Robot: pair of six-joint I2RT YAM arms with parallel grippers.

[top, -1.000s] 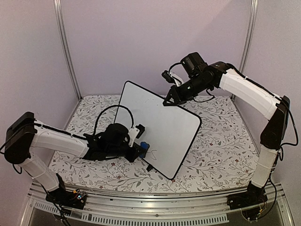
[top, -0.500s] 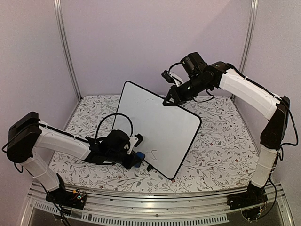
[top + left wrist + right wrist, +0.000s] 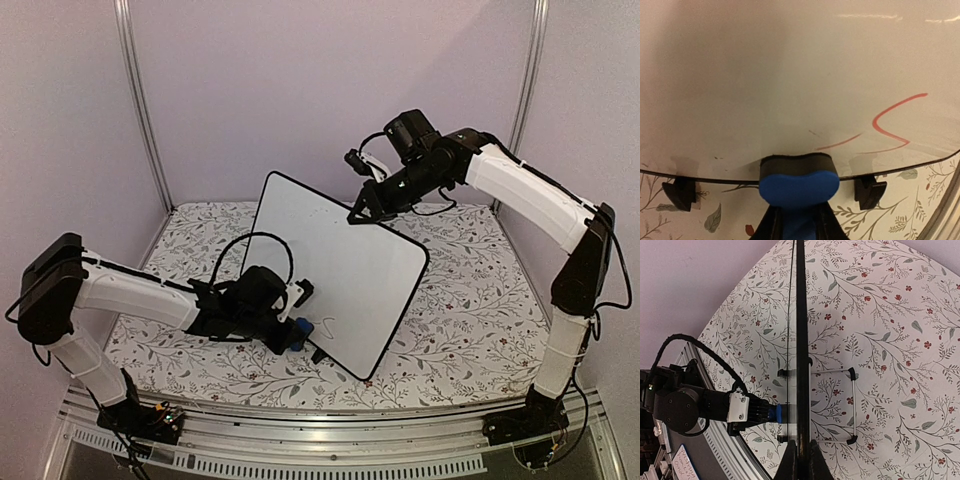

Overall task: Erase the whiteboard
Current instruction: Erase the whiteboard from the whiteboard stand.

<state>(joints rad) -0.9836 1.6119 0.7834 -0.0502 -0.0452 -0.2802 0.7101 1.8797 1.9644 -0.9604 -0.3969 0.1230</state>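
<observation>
The left jaws are pinched tight on a small blue eraser (image 3: 799,182), its dark felt face turned to the whiteboard (image 3: 340,270) and meeting the white surface just above the bottom rim. The right jaws are clamped on the board's top edge near its upper middle, one finger on either side of the thin black rim (the right wrist view looks straight down that rim, so the board shows there only as a dark line). The whiteboard stands on its lower edge near the middle of the flower-patterned tabletop (image 3: 470,320), turned at an angle with its written face toward the left arm (image 3: 130,295) and leaning slightly back. Two small black feet (image 3: 679,192) sit under the bottom rim, one on either side of the eraser. A red S-shaped stroke (image 3: 892,125) with a fainter line trailing from it remains low on the face, to the right of the eraser and clear of it; the rest of the surface near the eraser looks wiped, with faint smudges. Behind the board a thin wire prop (image 3: 854,405) with black ends reaches out over the tabletop. The right arm (image 3: 520,190) arches over from the far right side.
</observation>
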